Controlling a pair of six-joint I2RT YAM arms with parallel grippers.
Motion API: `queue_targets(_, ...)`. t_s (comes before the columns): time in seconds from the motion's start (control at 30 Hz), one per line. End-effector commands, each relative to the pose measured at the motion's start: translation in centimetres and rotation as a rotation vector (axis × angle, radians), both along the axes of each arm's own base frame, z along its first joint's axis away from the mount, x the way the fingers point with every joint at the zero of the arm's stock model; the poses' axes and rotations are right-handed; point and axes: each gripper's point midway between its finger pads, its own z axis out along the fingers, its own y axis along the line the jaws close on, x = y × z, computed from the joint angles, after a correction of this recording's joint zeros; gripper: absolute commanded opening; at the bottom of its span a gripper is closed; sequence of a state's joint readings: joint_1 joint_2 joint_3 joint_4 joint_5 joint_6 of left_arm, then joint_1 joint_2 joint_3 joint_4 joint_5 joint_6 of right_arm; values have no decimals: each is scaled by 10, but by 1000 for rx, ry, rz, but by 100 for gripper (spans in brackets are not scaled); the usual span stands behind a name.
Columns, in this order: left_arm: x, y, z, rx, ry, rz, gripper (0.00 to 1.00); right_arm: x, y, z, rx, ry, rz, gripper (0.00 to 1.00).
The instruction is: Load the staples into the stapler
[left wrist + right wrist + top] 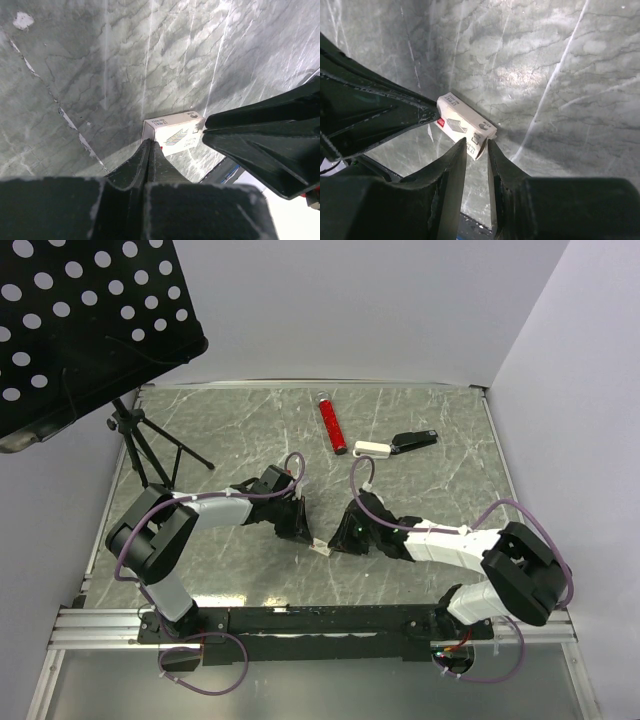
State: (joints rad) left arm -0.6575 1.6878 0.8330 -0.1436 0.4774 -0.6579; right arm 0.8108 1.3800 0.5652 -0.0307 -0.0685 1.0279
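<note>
Hidden: the staples cannot be made out in any view. The small white box (pixel 461 121), printed and red-marked, shows only its outside, so its contents are unknown. My fingers cover both its ends. My right claw (pixel 476 144) is narrowed onto one end of the box, a corner caught between the tips. My left claw (pixel 150 146) meets the opposite end, fingers pressed together; whether they pinch any card I cannot tell. The stapler (pixel 414 441) lies well beyond the box on the marble table (pixel 230 420), apart from both claws. A small white piece (pixel 372 449) touches its end, with a red tube (pixel 332 424) nearby.
</note>
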Motion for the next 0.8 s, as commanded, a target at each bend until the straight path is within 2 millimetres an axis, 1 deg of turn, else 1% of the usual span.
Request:
queue_targets(0.0,5,-8,12,-33,-32,-1,1,3,-10,5,1,-30,-47,31)
queue_targets(0.17,7,-8,13,-33,-40,6,1,1,-11,2,3,-15,-44,27)
queue_targets(0.4,7,-8,13,-33,-38,10,1,0,-4,0,22,-3,-29,27)
queue_targets(0.53,7,-8,14,-34,-42,13,1,-1,-5,-2,19,13,-35,26)
queue_targets(0.77,8,-7,14,-29,-43,17,1,-3,-5,4,31,9,-24,26)
